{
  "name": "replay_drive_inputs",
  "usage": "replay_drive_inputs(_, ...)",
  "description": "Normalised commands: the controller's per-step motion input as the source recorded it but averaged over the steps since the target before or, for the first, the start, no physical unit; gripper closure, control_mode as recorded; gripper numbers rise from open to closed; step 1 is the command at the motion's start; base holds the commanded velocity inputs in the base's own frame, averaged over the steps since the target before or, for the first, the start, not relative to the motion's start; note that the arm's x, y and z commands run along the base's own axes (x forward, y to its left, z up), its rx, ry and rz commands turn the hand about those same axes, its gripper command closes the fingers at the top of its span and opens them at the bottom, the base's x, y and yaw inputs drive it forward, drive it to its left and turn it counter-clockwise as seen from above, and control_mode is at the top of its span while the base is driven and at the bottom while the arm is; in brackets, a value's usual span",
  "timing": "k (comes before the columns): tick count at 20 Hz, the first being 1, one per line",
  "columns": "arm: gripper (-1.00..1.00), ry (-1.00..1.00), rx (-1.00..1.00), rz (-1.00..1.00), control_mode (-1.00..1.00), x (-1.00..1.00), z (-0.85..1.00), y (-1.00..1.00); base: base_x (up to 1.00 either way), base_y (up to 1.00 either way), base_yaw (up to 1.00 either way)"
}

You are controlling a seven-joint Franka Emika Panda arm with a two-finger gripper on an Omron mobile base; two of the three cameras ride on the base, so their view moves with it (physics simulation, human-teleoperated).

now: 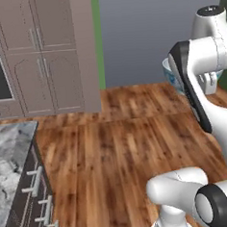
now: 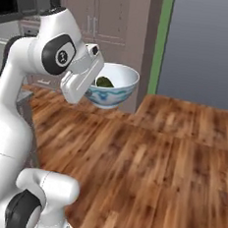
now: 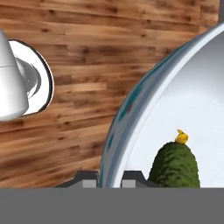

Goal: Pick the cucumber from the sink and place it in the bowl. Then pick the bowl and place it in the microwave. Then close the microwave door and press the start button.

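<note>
One round white ceramic bowl with a blue pattern on its outside (image 1: 171, 75) peeks out from behind my white forearm in the left base view, carried high above the brown wooden plank floor (image 1: 113, 149); most of it is hidden by the arm. From the right base view the bowl (image 2: 116, 89) hangs upright and nearly level in the air beside my wrist, its rim open upward, the blue band running around its lower wall, and the small dark-green cucumber (image 2: 104, 82) lies inside it against the near side; the floor (image 2: 170, 161) is well below. My gripper (image 2: 92, 79) meets the bowl's near rim there, though the fingers themselves are hidden. In the hand view my gripper (image 3: 109, 177) has its two dark finger tips closed on the bowl's rim (image 3: 114, 131), one outside and one inside the wall. The cucumber (image 3: 175, 166) rests on the white inner surface, bumpy and dark green, its long axis running up the picture with a small yellow tip at the upper end.
</note>
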Motion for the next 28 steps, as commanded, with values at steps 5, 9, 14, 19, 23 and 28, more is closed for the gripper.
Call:
replay_drive_inputs(5, 1.00, 0.00, 0.00, 0.00, 1.00, 0.00, 0.00, 0.00, 1.00, -0.16, -0.22)
replay_drive_inputs(9, 1.00, 0.00, 0.00, 0.00, 1.00, 0.00, 0.00, 0.00, 1.00, -0.09, -0.21)
replay_drive_inputs(14, 1.00, 0.00, 0.00, 0.00, 1.00, 0.00, 0.00, 0.00, 1.00, -0.05, -0.21)
replay_drive_inputs(19, 1.00, 0.00, 0.00, 0.00, 1.00, 0.00, 0.00, 0.00, 1.00, -0.01, -0.23)
replay_drive_inputs(23, 1.00, 0.00, 0.00, 0.00, 1.00, 0.00, 0.00, 0.00, 1.00, 0.05, -0.20)
replay_drive_inputs(28, 1.00, 0.00, 0.00, 0.00, 1.00, 0.00, 0.00, 0.00, 1.00, 0.63, -0.08)
